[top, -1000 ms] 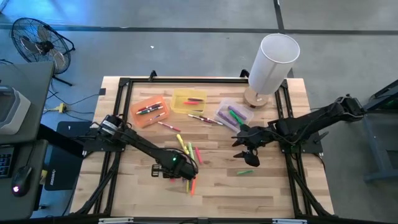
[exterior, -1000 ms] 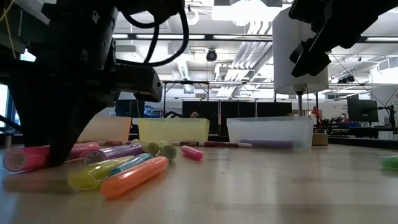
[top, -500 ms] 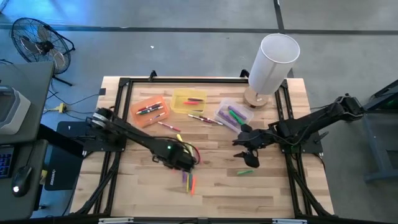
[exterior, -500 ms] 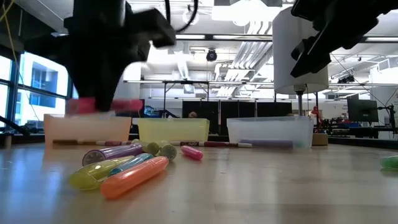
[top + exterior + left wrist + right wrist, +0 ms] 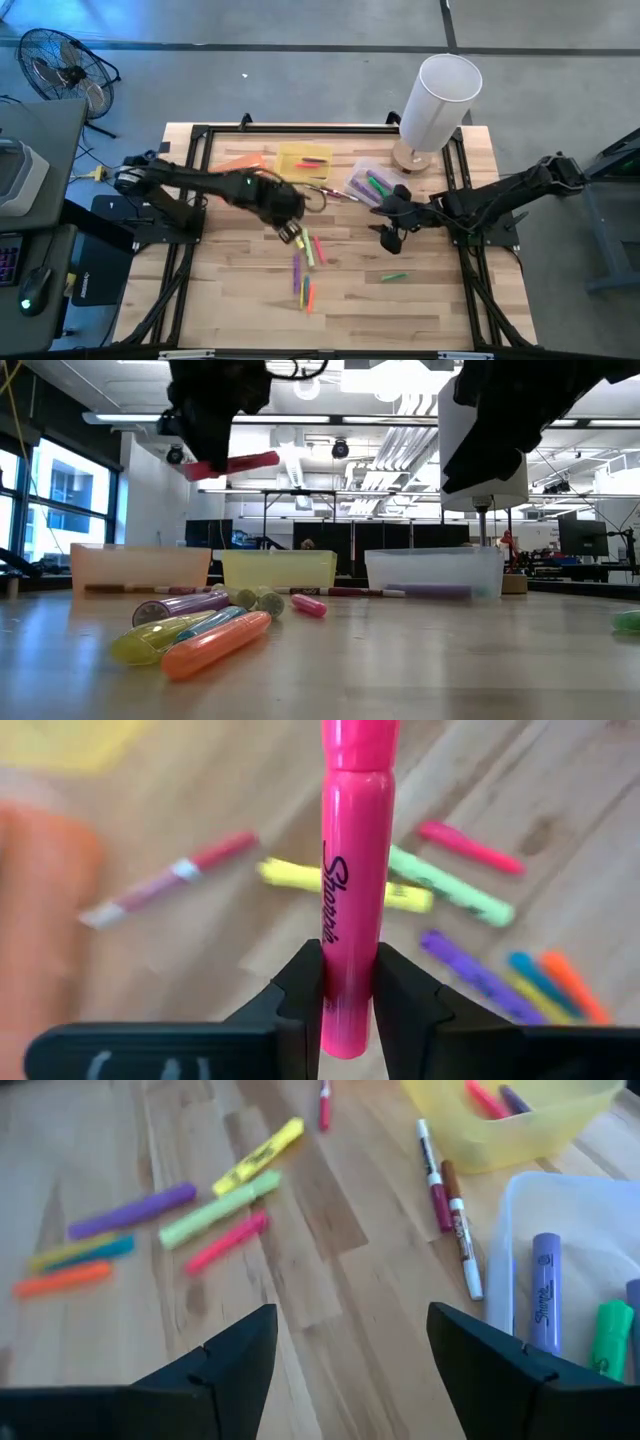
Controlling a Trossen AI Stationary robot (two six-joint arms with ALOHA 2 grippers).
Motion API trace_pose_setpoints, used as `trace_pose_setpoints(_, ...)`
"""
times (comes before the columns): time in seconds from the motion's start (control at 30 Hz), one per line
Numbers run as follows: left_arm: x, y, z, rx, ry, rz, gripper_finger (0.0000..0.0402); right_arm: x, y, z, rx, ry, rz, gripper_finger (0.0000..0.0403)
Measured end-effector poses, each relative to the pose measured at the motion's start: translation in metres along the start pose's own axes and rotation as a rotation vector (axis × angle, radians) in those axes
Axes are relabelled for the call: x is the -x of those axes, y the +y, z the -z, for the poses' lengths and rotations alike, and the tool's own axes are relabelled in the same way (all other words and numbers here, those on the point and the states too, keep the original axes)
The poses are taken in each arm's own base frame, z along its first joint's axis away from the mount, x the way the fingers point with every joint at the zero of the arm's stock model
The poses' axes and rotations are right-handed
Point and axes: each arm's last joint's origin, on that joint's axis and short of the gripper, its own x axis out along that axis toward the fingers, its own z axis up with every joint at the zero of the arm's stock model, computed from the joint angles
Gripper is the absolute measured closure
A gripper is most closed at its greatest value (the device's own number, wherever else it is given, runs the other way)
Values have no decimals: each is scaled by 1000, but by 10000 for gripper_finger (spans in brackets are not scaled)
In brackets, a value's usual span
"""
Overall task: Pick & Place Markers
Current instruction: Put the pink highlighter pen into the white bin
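My left gripper point(image 5: 347, 1000) is shut on a pink marker point(image 5: 357, 870) and hangs high over the table's middle point(image 5: 286, 226), between the bins and a cluster of loose markers point(image 5: 303, 265). That cluster lies flat on the wood: purple, yellow, green, orange and pink markers point(image 5: 200, 630). A single green marker point(image 5: 395, 277) lies apart to the right. My right gripper point(image 5: 350, 1370) stands open above the table beside the clear bin point(image 5: 375, 183), with nothing between its fingers. My left gripper pinches the pink marker's barrel point(image 5: 346, 970) near its blunt end, between its two fingers. The fingers come steeply from above and lie across the marker. The marker is lifted well clear of the table, nearly level, its long end point(image 5: 262, 459) sticking out sideways.
An orange bin point(image 5: 240, 165), a yellow bin point(image 5: 303, 160) and the clear bin stand in a row at the far side, each with markers inside. Thin pens point(image 5: 440, 1180) lie between the yellow and clear bins. A white cylinder point(image 5: 440, 100) stands at the far right corner.
My left gripper has risen from the marker cluster with the pink marker and gone toward the far edge and the bins, rolling its wrist. The marker, on the table a second ago, is lifted clear and now nearly level. My right gripper has turned a little in place.
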Motion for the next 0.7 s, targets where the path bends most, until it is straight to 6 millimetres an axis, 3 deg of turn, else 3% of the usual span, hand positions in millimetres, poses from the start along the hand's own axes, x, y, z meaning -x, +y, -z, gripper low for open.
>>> trace_pose_setpoints(0.17, 1, 31, -25, -137, -9, -2, 337, -2, -5, -5, -117, -29, 13, 156)
trace_pose_setpoints(0.33, 0, 49, -57, -329, -151, 66, 336, -2, -8, -7, -253, -59, 59, 156)
trace_pose_setpoints(0.57, -15, 41, -106, -654, -519, 84, 336, -2, -6, -6, -408, -82, 69, 156)
trace_pose_setpoints(0.7, -46, 38, -126, -737, -552, 128, 335, -1, -4, -5, -475, -88, 64, 156)
